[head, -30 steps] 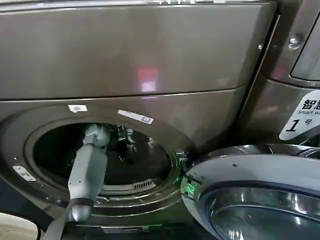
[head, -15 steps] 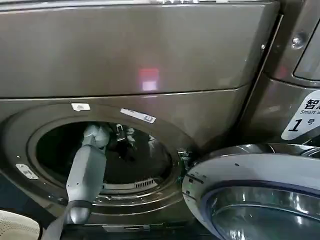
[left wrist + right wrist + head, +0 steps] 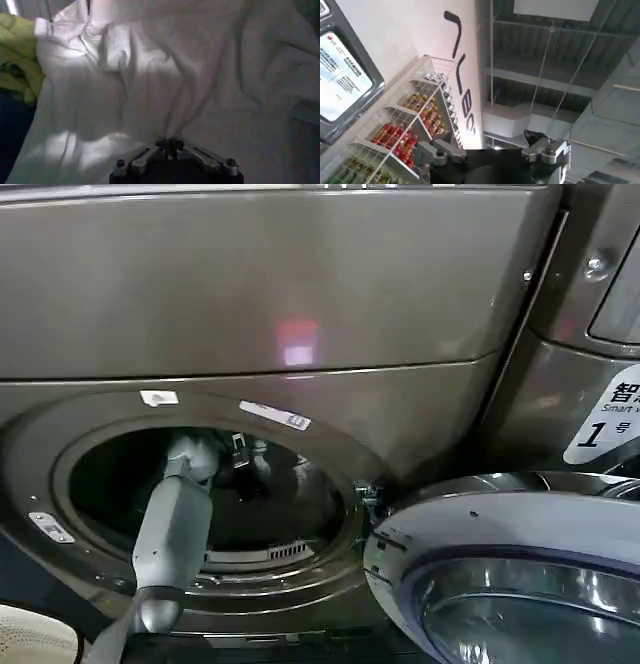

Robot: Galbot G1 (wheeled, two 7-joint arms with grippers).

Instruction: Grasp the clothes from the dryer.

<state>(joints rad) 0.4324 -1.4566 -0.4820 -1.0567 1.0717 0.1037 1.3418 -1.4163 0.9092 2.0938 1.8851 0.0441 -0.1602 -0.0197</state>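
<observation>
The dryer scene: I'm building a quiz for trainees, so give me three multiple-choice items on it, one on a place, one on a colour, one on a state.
1. Where does the left arm reach?
A. Into the dryer's porthole
B. Onto the dryer's top
C. Under the door

2. What colour is the small piece beside the whitish cloth?
A. Red
B. Yellow-green
C. Orange

3. What state is the left gripper in?
A. Wide open
B. Shut on the cloth
C. Holding a bottle

Answers:
A, the arm runs into the dryer drum.
B, the yellow-green piece lies by the clothes.
B, the left gripper pinches a fold.
</observation>
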